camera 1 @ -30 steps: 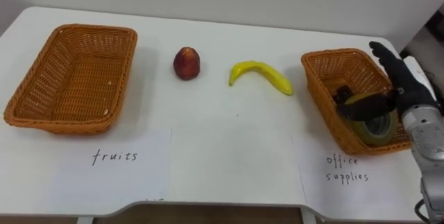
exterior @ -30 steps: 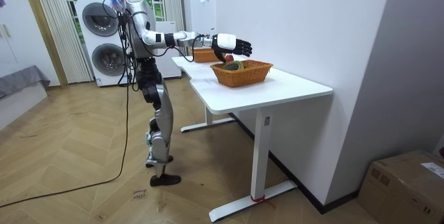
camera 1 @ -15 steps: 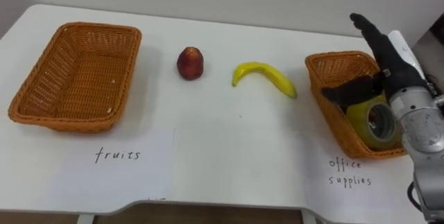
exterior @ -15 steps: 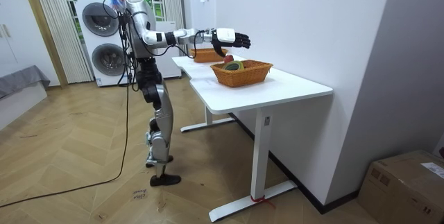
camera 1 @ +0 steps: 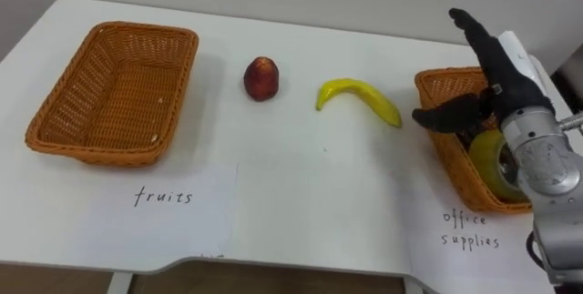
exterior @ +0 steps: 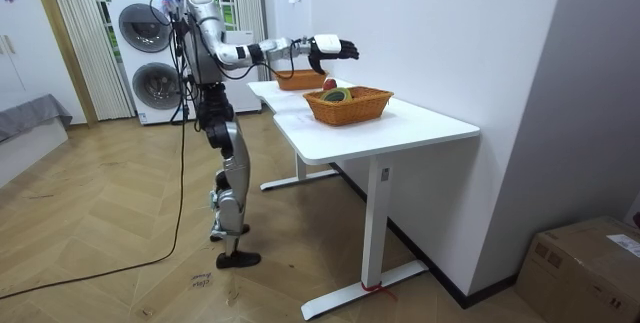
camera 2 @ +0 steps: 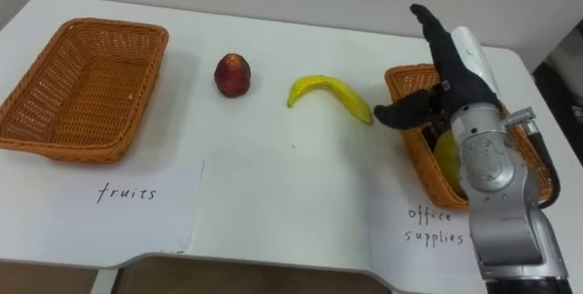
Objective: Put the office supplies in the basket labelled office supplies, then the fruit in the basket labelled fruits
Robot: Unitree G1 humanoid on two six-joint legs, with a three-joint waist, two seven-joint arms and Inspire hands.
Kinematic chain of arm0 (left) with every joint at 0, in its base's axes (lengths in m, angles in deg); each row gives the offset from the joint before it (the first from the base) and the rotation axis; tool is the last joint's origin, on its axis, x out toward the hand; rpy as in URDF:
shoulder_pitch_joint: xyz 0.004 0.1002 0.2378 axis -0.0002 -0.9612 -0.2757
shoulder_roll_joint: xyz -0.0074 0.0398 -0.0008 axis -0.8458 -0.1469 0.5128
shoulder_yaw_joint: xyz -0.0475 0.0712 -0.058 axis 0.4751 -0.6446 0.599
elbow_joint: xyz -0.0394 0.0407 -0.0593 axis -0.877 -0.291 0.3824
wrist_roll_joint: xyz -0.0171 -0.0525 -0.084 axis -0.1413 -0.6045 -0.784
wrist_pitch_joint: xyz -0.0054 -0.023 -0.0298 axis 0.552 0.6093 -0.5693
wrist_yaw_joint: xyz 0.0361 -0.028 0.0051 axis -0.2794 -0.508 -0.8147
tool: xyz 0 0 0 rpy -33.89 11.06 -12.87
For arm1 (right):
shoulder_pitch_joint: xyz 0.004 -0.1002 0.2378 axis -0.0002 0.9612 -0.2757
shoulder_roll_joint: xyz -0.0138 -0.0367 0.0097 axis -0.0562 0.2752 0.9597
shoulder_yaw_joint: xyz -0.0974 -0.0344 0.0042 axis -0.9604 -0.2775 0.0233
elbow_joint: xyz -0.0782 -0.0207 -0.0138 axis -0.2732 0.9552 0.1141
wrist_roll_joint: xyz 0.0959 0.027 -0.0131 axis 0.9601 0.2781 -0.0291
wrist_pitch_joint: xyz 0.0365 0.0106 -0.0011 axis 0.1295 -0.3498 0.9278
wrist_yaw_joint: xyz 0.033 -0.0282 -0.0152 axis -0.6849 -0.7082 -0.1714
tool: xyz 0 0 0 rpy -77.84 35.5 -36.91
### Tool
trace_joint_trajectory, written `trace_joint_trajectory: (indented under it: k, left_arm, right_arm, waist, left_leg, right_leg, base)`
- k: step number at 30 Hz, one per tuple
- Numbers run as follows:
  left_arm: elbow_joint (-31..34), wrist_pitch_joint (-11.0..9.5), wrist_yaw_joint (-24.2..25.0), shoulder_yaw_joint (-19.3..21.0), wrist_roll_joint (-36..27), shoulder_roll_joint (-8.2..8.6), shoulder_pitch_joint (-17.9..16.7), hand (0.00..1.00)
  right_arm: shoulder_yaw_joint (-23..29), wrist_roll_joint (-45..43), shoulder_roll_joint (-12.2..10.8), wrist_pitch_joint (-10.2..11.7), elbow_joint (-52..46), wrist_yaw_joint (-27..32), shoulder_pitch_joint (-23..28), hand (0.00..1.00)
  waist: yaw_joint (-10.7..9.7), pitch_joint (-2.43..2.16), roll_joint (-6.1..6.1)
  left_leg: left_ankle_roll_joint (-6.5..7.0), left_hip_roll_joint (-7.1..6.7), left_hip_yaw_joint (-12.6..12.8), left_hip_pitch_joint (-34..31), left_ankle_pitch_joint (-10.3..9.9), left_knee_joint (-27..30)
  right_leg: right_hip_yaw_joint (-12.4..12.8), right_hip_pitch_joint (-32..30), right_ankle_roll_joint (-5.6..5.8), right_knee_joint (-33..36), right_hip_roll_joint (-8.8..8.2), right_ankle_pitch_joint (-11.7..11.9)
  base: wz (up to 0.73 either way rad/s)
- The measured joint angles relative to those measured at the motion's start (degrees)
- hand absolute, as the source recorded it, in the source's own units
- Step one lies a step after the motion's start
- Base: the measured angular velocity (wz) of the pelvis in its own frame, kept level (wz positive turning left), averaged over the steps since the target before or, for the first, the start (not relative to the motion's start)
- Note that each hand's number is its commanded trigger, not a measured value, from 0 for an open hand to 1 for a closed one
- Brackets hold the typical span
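Observation:
A red fruit [camera 1: 261,78] and a yellow banana [camera 1: 358,99] lie on the white table [camera 1: 310,194], between two wicker baskets. The fruits basket [camera 1: 91,144] at the left holds nothing. The office supplies basket [camera 1: 453,159] at the right holds a yellow tape roll [camera 1: 489,157] and something dark behind it. My right hand [camera 1: 496,62] hovers open above that basket's left rim, fingers straight and pointing away, thumb stretched left toward the banana's end. It holds nothing. In the room view the right hand [exterior: 326,48] hangs over the table.
A handwritten paper label [camera 1: 164,198] lies before the fruits basket, and another label [camera 1: 469,230] lies before the office basket. I stand at the table's long edge. Washing machines [exterior: 150,48] stand behind me, and a cardboard box [exterior: 590,263] sits on the floor.
My right hand has risen out of the office supplies basket and moved left toward the banana, leaving the tape roll inside. The camera has shifted a little.

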Motion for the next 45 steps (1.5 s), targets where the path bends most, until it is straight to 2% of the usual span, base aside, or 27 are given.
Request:
trace_joint_trajectory:
  k: [5,7,14,19,24,27,34,39,45]
  left_arm:
    - [-0.62,-0.22,-0.04,-0.69,-0.02,-0.34,-0.04,0.0]
    - [-0.58,-0.25,-0.05,-0.7,-0.02,-0.4,0.13,0.0]
    - [-0.59,-0.31,-0.07,-0.86,0.0,-0.42,0.11,0.0]
    - [-0.42,-0.27,-0.41,-1.68,-0.32,-0.67,0.41,0.0]
    - [-0.43,-0.13,-0.29,-2.8,-0.67,-1.05,0.85,0.0]
    - [-0.36,-0.08,0.0,-4.52,-0.63,-1.35,1.53,0.0]
    - [-0.3,-0.36,-0.1,-4.74,-1.94,-1.5,3.16,0.0]
    - [-0.13,-0.74,-0.24,-5.66,-1.95,-1.97,5.1,0.0]
    - [-0.1,-1.51,-0.24,-7.5,-2.86,-2.7,6.95,0.0]
  right_arm:
    - [-0.87,0.25,0.0,0.35,2.56,0.86,-3.2,0.0]
    - [-0.88,0.25,-0.01,0.99,3.43,1.83,-3.25,0.0]
    - [-0.96,0.64,-0.02,2.35,4.62,2.56,-3.39,0.0]
    - [-3.0,0.66,-0.01,2.56,8.7,4.31,-5.65,0.0]
    - [-4.26,2.67,-0.01,2.58,12.23,5.48,-8.55,0.0]
    - [-5.98,2.66,0.01,2.59,15.63,6.06,-10.85,0.0]
    - [-7.81,2.2,0.01,2.66,19.35,6.53,-12.55,0.0]
    - [-8.2,0.58,0.14,2.68,22.88,8.55,-15.13,0.0]
    - [-11.79,0.09,0.15,2.65,26.31,8.99,-15.57,0.0]
  waist:
    - [0.29,-0.03,-0.84]
    - [1.29,0.03,-1.17]
    - [1.83,0.2,-1.14]
    - [1.95,-0.01,-1.51]
    - [1.84,0.03,-1.45]
    - [1.79,0.02,-1.29]
    - [1.58,0.02,-1.17]
    - [1.34,-0.05,-1.52]
    - [1.76,-0.04,-2.06]
  left_leg:
    - [0.03,-0.12,-0.81,0.2,0.02,0.22]
    - [0.03,-0.13,-0.92,0.19,0.02,0.21]
    - [0.03,-0.14,-1.36,-0.14,0.03,0.23]
    - [0.0,-0.14,-1.03,-1.99,0.05,0.5]
    - [0.0,-0.11,-1.1,-3.43,0.07,1.2]
    - [0.01,-0.11,-0.86,-4.76,0.08,1.82]
    - [0.05,-0.05,-0.86,-6.47,0.18,2.23]
    - [0.12,-0.3,-1.38,-8.14,0.87,2.24]
    - [0.1,-0.39,-1.62,-8.54,1.03,2.25]
  right_leg:
    - [-0.38,0.38,0.0,-0.03,-0.09,0.0]
    - [-0.61,0.4,0.0,-0.03,-0.11,0.0]
    - [-1.28,0.29,0.01,-0.03,-0.16,0.0]
    - [-1.05,-1.52,-0.01,0.16,-0.18,0.01]
    - [-0.96,-2.66,-0.09,0.08,-0.17,0.06]
    - [-0.33,-3.91,-0.17,0.11,-0.14,0.13]
    - [-1.32,-5.14,-0.22,0.11,-0.33,0.22]
    - [-2.36,-6.62,-0.34,0.25,-1.02,0.46]
    - [-2.98,-6.84,-0.37,0.25,-1.09,0.51]
  base:
    - [0.07]
    - [0.02]
    - [0.03]
    - [-0.03]
    - [0.01]
    - [0.0]
    - [0.03]
    - [0.07]
    - [0.04]
